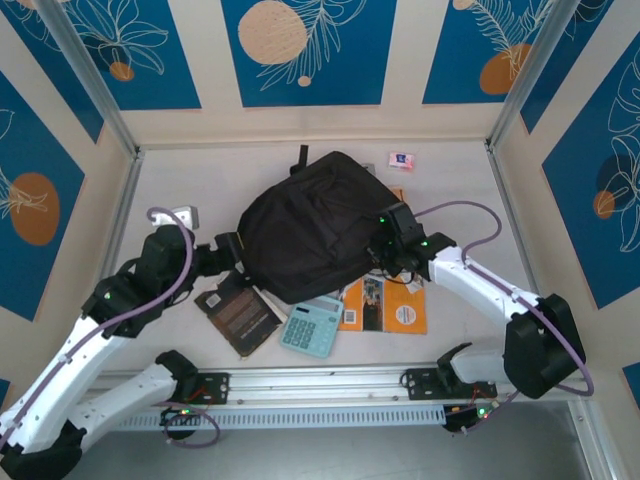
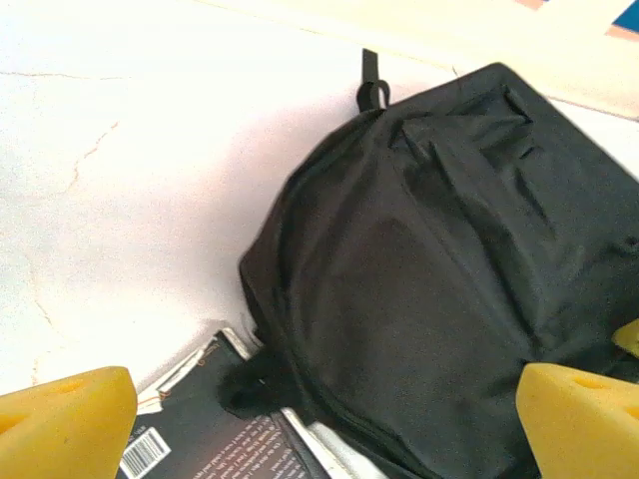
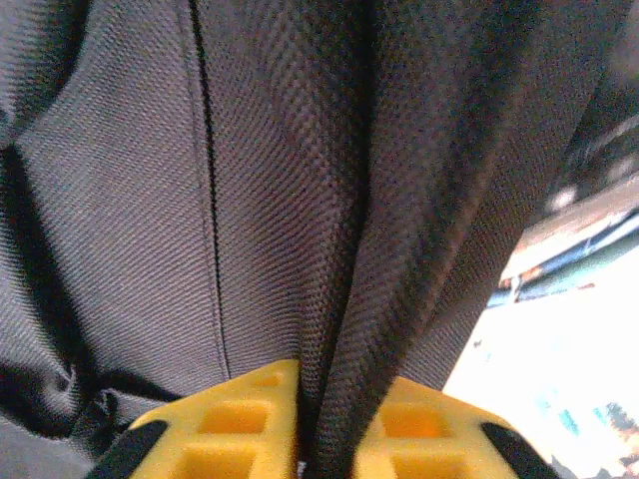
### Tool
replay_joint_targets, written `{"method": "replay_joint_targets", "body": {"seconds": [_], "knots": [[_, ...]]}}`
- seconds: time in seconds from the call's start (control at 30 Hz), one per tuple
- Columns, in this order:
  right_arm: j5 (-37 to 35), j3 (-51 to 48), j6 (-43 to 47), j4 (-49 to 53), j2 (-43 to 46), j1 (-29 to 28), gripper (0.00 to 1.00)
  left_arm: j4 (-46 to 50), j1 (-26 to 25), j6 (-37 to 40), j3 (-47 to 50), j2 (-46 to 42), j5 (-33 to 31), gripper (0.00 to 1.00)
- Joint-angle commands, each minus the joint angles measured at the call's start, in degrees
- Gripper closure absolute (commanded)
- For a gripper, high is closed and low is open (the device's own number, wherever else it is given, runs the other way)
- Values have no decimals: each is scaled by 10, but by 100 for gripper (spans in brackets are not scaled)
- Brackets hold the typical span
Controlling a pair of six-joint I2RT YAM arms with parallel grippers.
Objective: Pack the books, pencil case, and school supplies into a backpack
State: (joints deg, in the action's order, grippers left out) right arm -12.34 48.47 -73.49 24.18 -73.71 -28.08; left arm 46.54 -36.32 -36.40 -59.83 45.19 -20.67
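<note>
arms [image 1: 62, 368]: white links, black joints | cables [image 1: 172, 272]: purple | gripper fingers [image 2: 60, 419]: yellow

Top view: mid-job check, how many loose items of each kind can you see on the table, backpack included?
backpack: 1
dark book: 1
orange books: 2 that I can tell apart, overlapping
teal calculator: 1
eraser-like block: 1
grey pencil case: 1, partly hidden
Total: 7
</note>
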Motion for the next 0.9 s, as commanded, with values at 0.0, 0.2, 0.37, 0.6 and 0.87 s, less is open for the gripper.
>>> {"method": "replay_joint_targets", "body": {"seconds": [0.0, 0.2, 0.37, 0.6, 0.87], "knots": [[12, -16, 53, -8, 18, 21, 87, 26, 3, 20, -5, 52, 17, 3], [53, -17, 39, 7, 31, 2, 41, -10, 3, -30, 19, 115, 140, 4], [59, -23, -21, 28, 35, -38, 39, -9, 3, -79, 25, 147, 162, 6], [63, -39, -49, -1, 10, -41, 42, 0, 4, -113, 39, 171, 214, 11], [121, -120, -17, -152, 53, 14, 72, -37, 3, -122, 61, 161, 239, 16]]}}
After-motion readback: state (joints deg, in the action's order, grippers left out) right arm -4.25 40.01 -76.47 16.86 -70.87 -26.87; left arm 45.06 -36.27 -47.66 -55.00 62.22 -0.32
